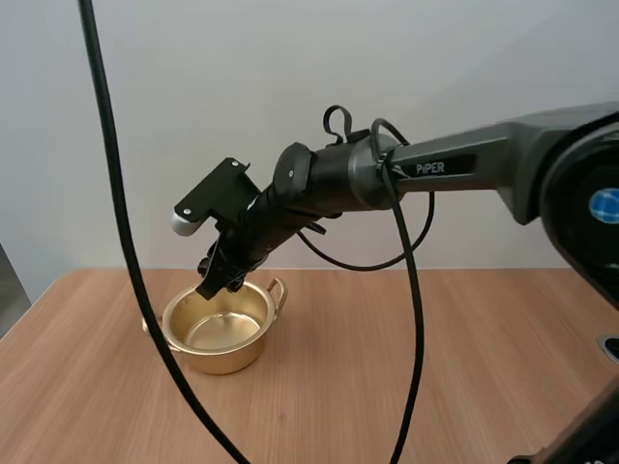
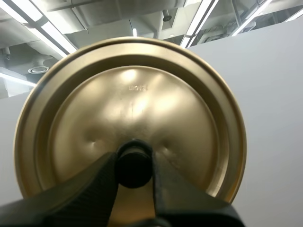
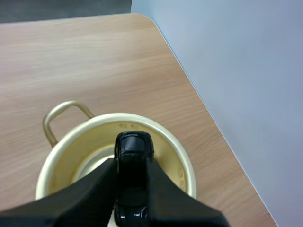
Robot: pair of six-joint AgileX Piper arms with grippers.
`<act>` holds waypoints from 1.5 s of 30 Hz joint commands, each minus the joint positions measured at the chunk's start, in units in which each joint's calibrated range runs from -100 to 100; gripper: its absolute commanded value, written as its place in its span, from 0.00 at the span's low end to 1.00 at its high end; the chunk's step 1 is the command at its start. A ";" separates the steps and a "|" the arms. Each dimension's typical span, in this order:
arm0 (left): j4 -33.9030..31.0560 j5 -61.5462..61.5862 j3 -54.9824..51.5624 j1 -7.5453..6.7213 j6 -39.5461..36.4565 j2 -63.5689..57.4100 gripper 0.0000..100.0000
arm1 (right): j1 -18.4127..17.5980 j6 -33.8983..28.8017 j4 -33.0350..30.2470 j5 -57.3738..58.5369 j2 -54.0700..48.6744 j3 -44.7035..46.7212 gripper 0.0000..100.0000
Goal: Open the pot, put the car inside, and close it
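Pinching car (image 3: 134,142), right claw (image 3: 132,164) overhangs pot (image 3: 182,160) rim.

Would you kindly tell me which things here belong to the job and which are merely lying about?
Job: pot, open; lid, in the left end effector; car, in the right end effector over the pot.
Lying about: just the table.
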State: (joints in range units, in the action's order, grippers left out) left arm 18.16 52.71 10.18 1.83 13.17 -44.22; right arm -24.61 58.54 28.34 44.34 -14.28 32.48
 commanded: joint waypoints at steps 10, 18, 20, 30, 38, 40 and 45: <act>0.65 -0.32 0.03 -0.01 -0.01 -1.84 0.00 | -0.37 0.40 -2.56 -2.05 18.70 -4.83 0.00; 1.01 -0.32 0.03 -0.01 -0.20 -1.84 0.00 | -1.66 1.87 -2.66 -4.02 22.17 -4.98 0.00; 1.01 -0.32 0.03 -0.01 -0.20 -1.84 0.00 | -1.96 1.99 -2.66 -4.74 22.32 -4.98 0.00; 1.01 1.03 0.03 -0.01 -0.30 -1.84 0.00 | -2.13 2.25 -4.70 -5.37 24.36 -4.98 0.00; 1.01 1.03 0.03 -0.01 -0.30 -1.84 0.00 | -2.13 2.25 -5.07 -5.91 24.63 -4.98 0.00; 1.01 1.21 0.03 -0.01 -0.30 -1.84 0.00 | -2.13 2.96 -5.07 -6.08 24.63 -4.98 0.00; 1.01 2.56 0.03 -0.01 -0.30 -1.84 0.00 | -2.13 2.96 -5.07 -6.90 24.63 -4.98 0.59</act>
State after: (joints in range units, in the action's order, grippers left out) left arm 19.13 54.04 10.18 1.83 12.93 -46.05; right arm -26.70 61.41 23.27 38.41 10.38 27.54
